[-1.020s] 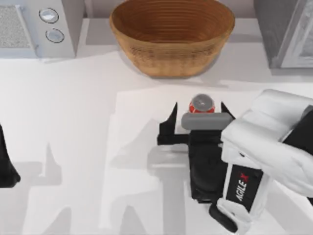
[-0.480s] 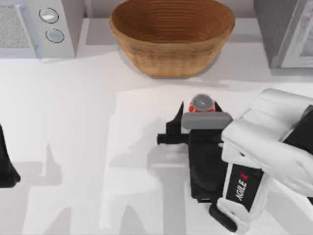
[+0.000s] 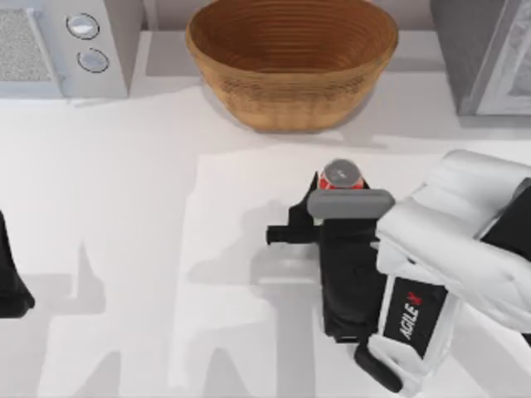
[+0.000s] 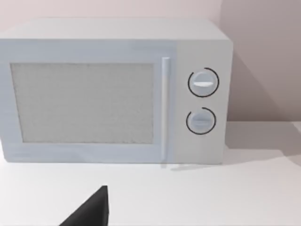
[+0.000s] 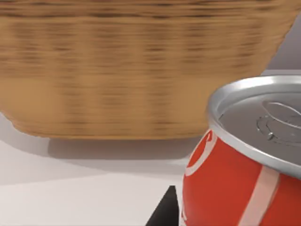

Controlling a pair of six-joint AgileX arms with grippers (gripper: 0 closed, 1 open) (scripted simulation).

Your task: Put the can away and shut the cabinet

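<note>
Top view shows our right gripper (image 3: 340, 189) with its fingers drawn in against the sides of the can (image 3: 343, 175), one dark finger (image 3: 302, 217) showing on the can's left and the other hidden behind the wrist block. We judge it a pinch on the can, which stands upright on the table (image 3: 124, 249), just in front of the basket (image 3: 290, 62).

We take the step in hand to be the grasp itself, with the can not yet lifted. The next move calls for a straight lift, then a carry toward the cabinet (image 3: 489, 58) at the table's far right corner, keeping the can level and clear of the basket rim.

Up close in the right wrist view the can (image 5: 244, 155) has a silver round top with a pull tab and a red band with white marks.

Our left gripper (image 3: 10, 282) sits parked at the left edge.
</note>
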